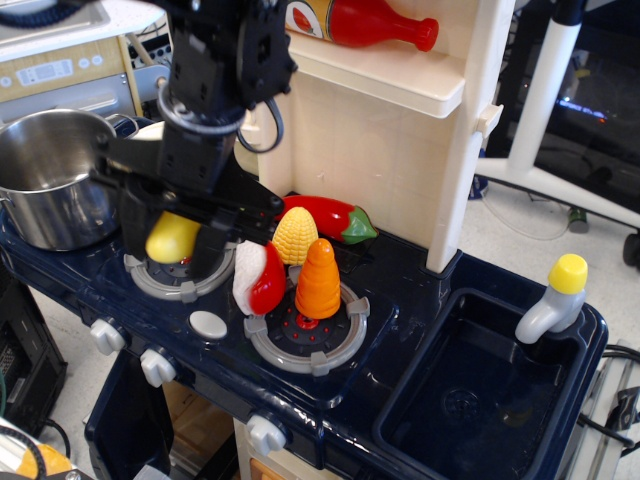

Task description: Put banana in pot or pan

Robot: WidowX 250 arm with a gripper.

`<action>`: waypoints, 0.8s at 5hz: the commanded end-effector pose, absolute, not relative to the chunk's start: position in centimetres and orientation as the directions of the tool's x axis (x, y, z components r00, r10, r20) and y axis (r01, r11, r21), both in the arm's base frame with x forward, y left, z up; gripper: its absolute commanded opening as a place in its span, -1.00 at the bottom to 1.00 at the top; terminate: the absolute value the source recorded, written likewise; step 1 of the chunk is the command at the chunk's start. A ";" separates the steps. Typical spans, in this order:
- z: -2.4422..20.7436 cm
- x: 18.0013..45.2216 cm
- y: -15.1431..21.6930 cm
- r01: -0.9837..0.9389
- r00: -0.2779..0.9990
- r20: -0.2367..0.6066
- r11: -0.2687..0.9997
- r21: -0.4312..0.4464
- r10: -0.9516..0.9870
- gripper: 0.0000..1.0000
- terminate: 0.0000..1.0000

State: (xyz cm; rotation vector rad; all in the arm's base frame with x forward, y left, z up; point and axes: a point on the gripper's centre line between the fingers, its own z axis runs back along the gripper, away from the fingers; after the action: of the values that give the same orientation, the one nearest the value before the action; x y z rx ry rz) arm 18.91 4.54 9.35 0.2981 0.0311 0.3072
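The banana (172, 237) is a glossy yellow toy, held between the two black fingers of my gripper (170, 256). It hangs a little above the left grey burner (178, 281), with only its right end hidden behind a finger. The gripper is shut on it, and the black arm rises from it toward the top of the frame. The shiny steel pot (45, 176) stands at the far left of the counter, to the left of the gripper, with its mouth open and nothing visible inside.
A red-and-white toy (259, 278), an orange carrot (318, 280), a corn cob (295, 233) and a red pepper (325, 214) crowd around the right burner (305, 338). A cream shelf wall (370, 160) with a ketchup bottle (355, 20) stands behind. The sink (470, 390) and faucet (555, 298) are at the right.
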 end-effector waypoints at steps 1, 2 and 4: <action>12.3 19.7 11.8 -0.179 0.983 0.090 0.920 0.349 0.157 -1.00 -1.00; 13.4 20.0 15.5 -0.107 0.991 0.110 0.915 0.389 0.070 -1.00 -1.00; 11.2 21.9 19.1 -0.040 0.985 0.169 0.934 0.355 -0.022 1.00 -1.00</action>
State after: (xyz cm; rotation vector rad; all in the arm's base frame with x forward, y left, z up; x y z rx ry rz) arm 21.15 18.60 9.92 0.3360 -0.1396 0.0205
